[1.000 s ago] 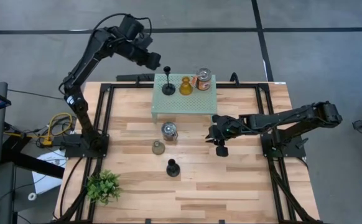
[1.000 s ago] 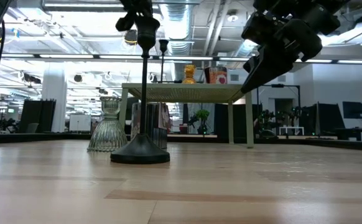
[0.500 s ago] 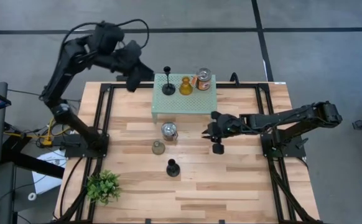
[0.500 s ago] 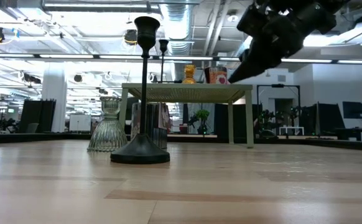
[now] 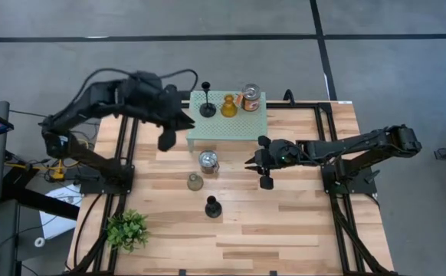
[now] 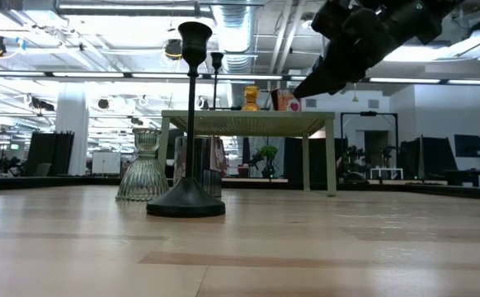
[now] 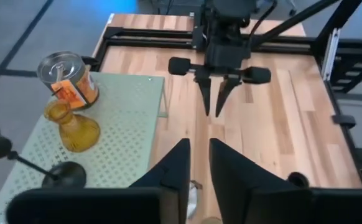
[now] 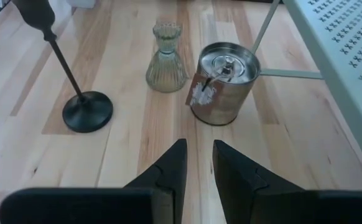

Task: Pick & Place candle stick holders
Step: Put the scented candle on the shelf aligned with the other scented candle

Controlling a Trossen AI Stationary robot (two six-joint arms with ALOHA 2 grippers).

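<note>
A: Which step was in hand at this moment?

B: I judged it was between two placements. On the mint-green perforated metal rack (image 5: 227,123) there stood three holders: a thin black candlestick with a round foot (image 5: 207,108), an amber glass holder (image 5: 227,106) and a silvery tin with an orange label (image 5: 250,98). Three more waited on the desk (image 5: 300,222): a silvery tin-like jar (image 8: 223,82), a grey-olive ribbed glass holder (image 8: 166,59) just beside it, and a second black candlestick (image 8: 76,93) a little apart.

A: And the pincers?

B: The left pincer (image 5: 166,138) hung above the desk beside the rack's left edge. In its wrist view the fingers stood a narrow gap apart and held nothing. The right pincer (image 5: 257,162) hovered above the desk, pointing at the silvery jar, also with a narrow gap and nothing between the fingers.

A: What did the next move call for?

B: Probably the right pincer had to open wider, because the jar is broader than the gap, then go forward and down around it. The grey-olive holder was very near, so a finger could knock it.

A: The surface and the room?

B: The desk was of pale wooden planks in a black frame, with a small green leafy plant (image 5: 127,229) at one corner. Behind was a large hall with ceiling lights, pipes and white columns.
</note>
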